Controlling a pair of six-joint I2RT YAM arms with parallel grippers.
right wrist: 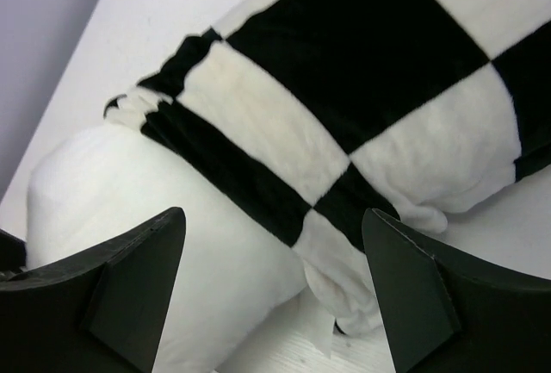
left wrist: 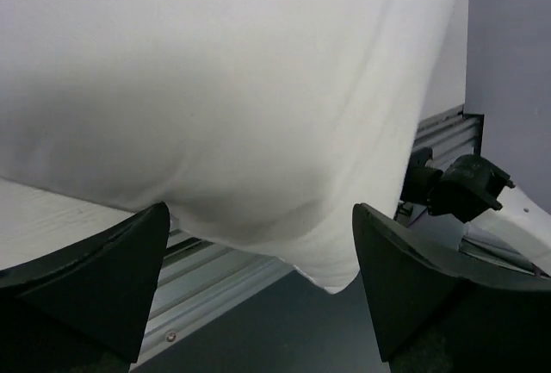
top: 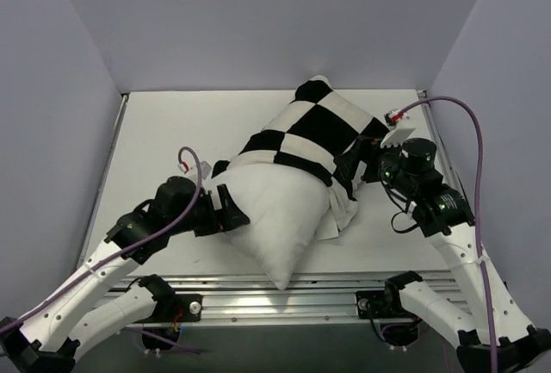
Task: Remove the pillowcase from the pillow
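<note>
The plain white pillow [top: 280, 218] lies diagonally mid-table, its near corner over the front rail. The black and white checked pillowcase [top: 314, 136] covers only its far half, bunched at the open edge. My left gripper [top: 228, 209] is open at the pillow's left side. In the left wrist view the pillow [left wrist: 232, 89] bulges between the spread fingers [left wrist: 95, 278]. My right gripper [top: 357, 166] is open beside the pillowcase's right edge. In the right wrist view the pillowcase [right wrist: 344, 89] and the bare pillow [right wrist: 172, 218] lie ahead of the gripper [right wrist: 271, 252], apart from the fingers.
A ribbed metal rail [top: 275, 291] runs along the table's front edge. Grey walls close in the left, back and right sides. The right arm's base [left wrist: 456, 188] shows in the left wrist view. Bare white table [top: 164, 132] lies left of the pillow.
</note>
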